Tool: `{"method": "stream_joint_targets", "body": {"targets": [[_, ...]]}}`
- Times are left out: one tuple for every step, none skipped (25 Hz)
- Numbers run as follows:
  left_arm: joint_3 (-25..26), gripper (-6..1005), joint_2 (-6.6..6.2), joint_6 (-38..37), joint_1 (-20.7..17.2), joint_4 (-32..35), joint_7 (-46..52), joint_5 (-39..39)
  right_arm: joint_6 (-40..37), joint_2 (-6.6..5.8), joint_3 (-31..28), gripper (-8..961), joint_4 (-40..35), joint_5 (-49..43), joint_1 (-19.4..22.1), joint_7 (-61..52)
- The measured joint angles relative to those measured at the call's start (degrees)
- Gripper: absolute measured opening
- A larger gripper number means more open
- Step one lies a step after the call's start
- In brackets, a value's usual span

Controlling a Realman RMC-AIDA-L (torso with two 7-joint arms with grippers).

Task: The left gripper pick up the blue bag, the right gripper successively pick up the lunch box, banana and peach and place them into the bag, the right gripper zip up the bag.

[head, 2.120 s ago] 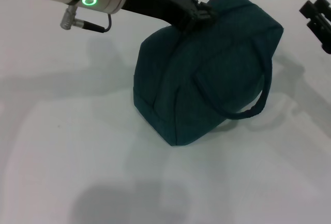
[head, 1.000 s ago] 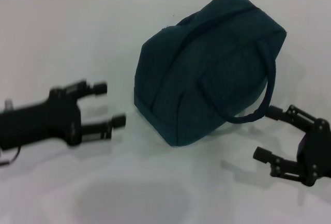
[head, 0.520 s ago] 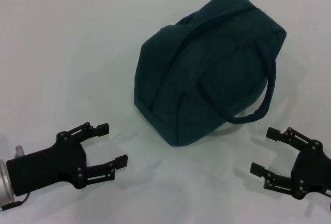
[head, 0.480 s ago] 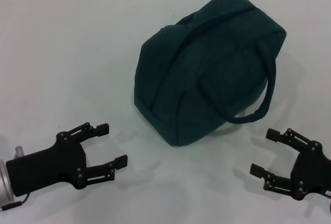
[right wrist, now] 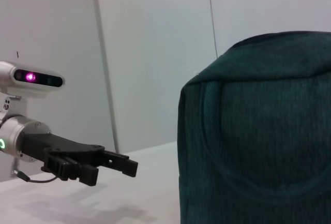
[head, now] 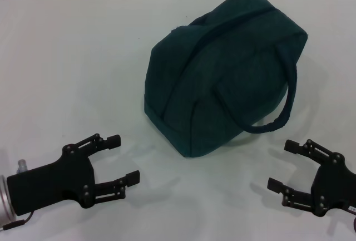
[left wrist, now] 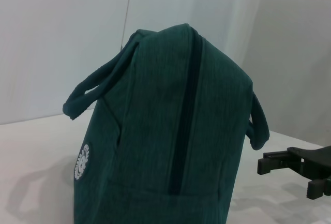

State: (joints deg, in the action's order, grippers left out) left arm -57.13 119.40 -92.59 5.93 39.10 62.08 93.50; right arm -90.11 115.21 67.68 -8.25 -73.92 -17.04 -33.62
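Observation:
The blue bag (head: 222, 74) stands on the white table with its top closed and one looped handle (head: 278, 116) hanging toward me. My left gripper (head: 123, 159) hovers low at the front left, open and empty, well apart from the bag. At the front right my right gripper (head: 282, 165) is also open and empty, just below the handle. The left wrist view shows the bag (left wrist: 170, 131) end-on with its white logo (left wrist: 81, 162) and the right gripper (left wrist: 295, 164) beyond. The right wrist view shows the bag (right wrist: 258, 131) and the left gripper (right wrist: 111, 164). Lunch box, banana and peach are out of view.
The white table (head: 72, 57) spreads around the bag, with a pale wall behind it. In the right wrist view the left arm's wrist camera, with a magenta light, sits on top of the left arm.
The left gripper left the bag's top and came down to the front left. The right gripper moved from the back right to the front right. Both barely shifted in the last half second.

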Motion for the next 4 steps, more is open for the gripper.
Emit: {"method": "stream_joint_targets", "body": {"targets": [[0.0,895,0.0,-0.03,0.02,0.0,-0.03,0.0,-0.15,0.01,0.0,868,0.0,0.0,-0.03,0.0],[0.0,895,0.01,-0.08,0.04,-0.01,-0.04,-0.02,-0.23,0.01,0.0,868,0.0,0.0,-0.03,0.01],[0.0,895,0.01,-0.13,0.04,-0.02,-0.04,-0.02,-0.27,0.02,0.0,868,0.0,0.0,-0.03,0.01],[0.0,895,0.02,-0.16,0.04,-0.03,-0.05,-0.03,-0.29,0.02,0.0,868,0.0,0.0,-0.03,0.01]]}}
